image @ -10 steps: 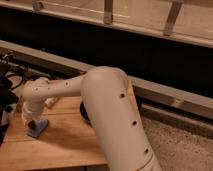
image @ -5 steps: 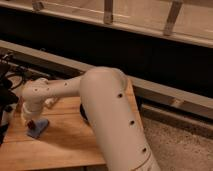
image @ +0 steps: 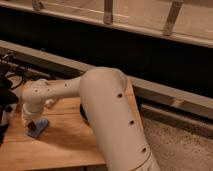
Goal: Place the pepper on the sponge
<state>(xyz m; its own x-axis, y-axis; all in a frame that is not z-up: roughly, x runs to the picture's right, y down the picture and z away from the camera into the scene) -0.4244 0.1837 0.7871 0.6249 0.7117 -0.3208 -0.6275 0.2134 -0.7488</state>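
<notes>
The sponge (image: 38, 128), a small flat light-blue pad, lies on the wooden table (image: 65, 142) near its left end. My white arm reaches left across the table, and the gripper (image: 30, 118) hangs directly over the sponge's left part, close to it or touching it. A small dark reddish thing shows at the gripper's fingertips. This is the pepper.
A dark round bowl-like thing (image: 83, 113) sits on the table, mostly behind my arm's thick link (image: 115, 115). Dark equipment and cables (image: 7, 87) crowd the left edge. A dark wall with a metal rail (image: 165, 95) runs behind the table. Speckled floor (image: 180, 145) lies to the right.
The arm's thick link has shifted very slightly; the gripper stays over the sponge, which has not moved.
</notes>
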